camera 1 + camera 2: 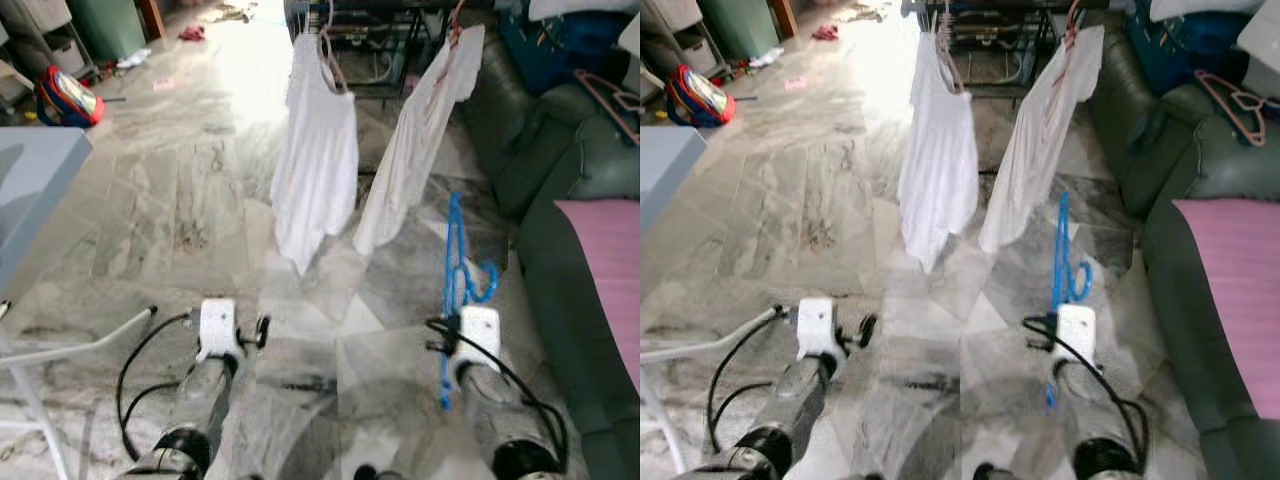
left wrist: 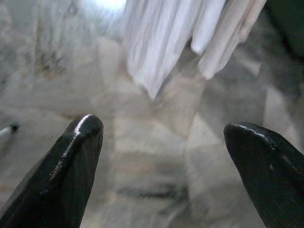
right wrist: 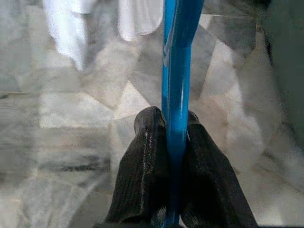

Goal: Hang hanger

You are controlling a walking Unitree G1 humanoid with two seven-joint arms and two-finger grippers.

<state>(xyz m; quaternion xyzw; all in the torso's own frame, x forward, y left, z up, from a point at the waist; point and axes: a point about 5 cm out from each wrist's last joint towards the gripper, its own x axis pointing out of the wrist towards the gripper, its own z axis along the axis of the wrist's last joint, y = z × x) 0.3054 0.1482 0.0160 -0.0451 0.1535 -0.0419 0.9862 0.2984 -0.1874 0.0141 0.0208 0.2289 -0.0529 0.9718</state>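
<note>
A blue plastic hanger (image 1: 457, 262) stands upright above the marble floor, and my right gripper (image 3: 171, 118) is shut on its lower part, its black fingers (image 3: 145, 166) pressed to either side of the blue bar. My left gripper (image 2: 161, 128) is open and holds nothing, hovering low over the floor at the left. Ahead stands a dark clothes rack (image 1: 385, 22) from which two white shirts (image 1: 316, 150) (image 1: 420, 130) hang on hangers. The blue hanger is nearer to me than the right-hand shirt and lower than the rack's bar.
A dark green sofa (image 1: 555, 190) runs along the right, with a pink cloth (image 1: 605, 275) and a pink hanger (image 1: 608, 98) on it. A grey table (image 1: 30, 175) and a white frame leg (image 1: 80, 345) are at the left. A red and blue backpack (image 1: 68, 97) lies far left.
</note>
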